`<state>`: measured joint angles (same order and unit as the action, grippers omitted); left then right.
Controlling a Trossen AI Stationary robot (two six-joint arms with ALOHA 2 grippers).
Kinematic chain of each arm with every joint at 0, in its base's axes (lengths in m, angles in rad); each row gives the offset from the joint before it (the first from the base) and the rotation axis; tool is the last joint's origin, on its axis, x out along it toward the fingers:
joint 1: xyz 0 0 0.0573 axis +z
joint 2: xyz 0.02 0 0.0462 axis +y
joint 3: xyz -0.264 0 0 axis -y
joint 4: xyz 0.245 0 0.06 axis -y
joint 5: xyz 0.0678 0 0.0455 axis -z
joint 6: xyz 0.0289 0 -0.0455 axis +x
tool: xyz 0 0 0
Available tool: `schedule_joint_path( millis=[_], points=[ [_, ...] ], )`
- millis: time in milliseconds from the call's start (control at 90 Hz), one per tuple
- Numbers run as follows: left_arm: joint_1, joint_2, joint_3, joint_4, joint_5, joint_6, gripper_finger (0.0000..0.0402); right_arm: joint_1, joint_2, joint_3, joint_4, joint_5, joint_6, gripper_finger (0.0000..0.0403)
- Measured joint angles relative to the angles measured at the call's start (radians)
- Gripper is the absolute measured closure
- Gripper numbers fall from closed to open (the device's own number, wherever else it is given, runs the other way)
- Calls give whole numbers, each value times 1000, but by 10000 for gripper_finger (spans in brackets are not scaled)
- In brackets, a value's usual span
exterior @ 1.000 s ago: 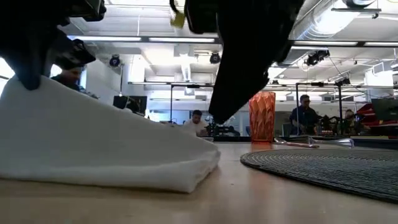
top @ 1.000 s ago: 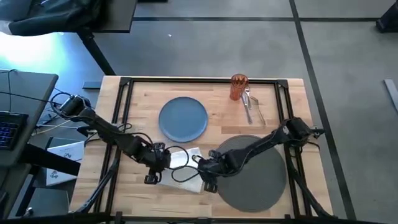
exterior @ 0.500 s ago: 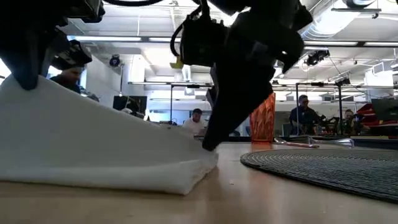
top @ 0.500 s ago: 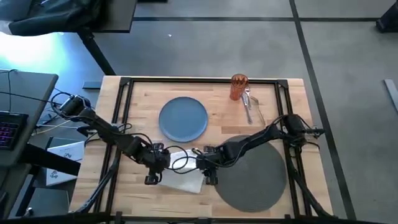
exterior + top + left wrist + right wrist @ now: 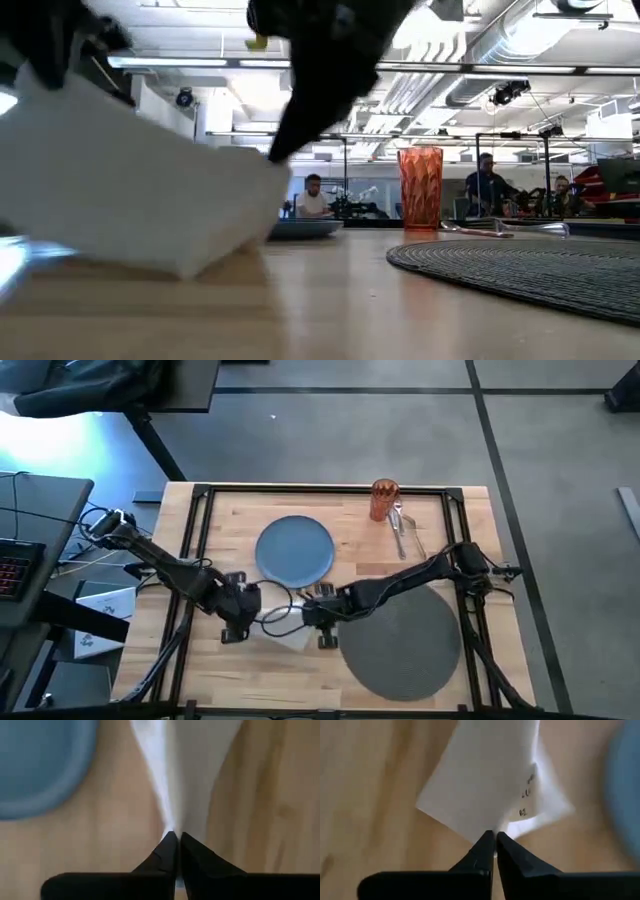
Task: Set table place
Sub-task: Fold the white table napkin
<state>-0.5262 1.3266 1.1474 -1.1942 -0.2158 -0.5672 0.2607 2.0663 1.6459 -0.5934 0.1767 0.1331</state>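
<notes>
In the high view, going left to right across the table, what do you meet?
Left hand → white napkin held between both hands → right hand → orange tumbler → cutlery.

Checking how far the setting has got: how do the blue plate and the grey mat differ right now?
The blue plate is the smaller disc, lying at the table's far middle; the grey mat is larger, at the near right. The plate looks smooth, the mat ribbed in the low view. The right arm crosses the mat's edge; the plate is uncovered. Both are round, flat and bare.
</notes>
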Motion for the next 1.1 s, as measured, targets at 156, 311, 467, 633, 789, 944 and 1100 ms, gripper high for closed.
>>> schedule_joint_path(
  millis=[156, 311, 467, 633, 789, 944, 1100],
  points=[
    [-42, -23, 60, -143, -146, -48, 402, -12, -4, 126, -130, 229, -11, 403],
    [-172, 4, -13, -98, -233, -51, 402, 16, -5, 55, -89, 190, -27, 403],
    [-303, 79, -185, 245, -183, -75, 398, 71, -2, -157, 76, 54, 96, 403],
    [-361, 185, -264, 509, -4, -67, 364, 118, 0, -259, 139, -55, 188, 391],
    [-353, 196, -242, 502, 224, -138, 314, 140, -8, -206, 21, -56, 211, 342],
    [-342, 167, -198, 418, 442, -250, 289, 140, -56, -115, -107, -47, 290, 303],
    [-261, 151, -210, 435, 310, -271, 305, 143, -135, -92, -130, 79, 389, 293]
  ],
)
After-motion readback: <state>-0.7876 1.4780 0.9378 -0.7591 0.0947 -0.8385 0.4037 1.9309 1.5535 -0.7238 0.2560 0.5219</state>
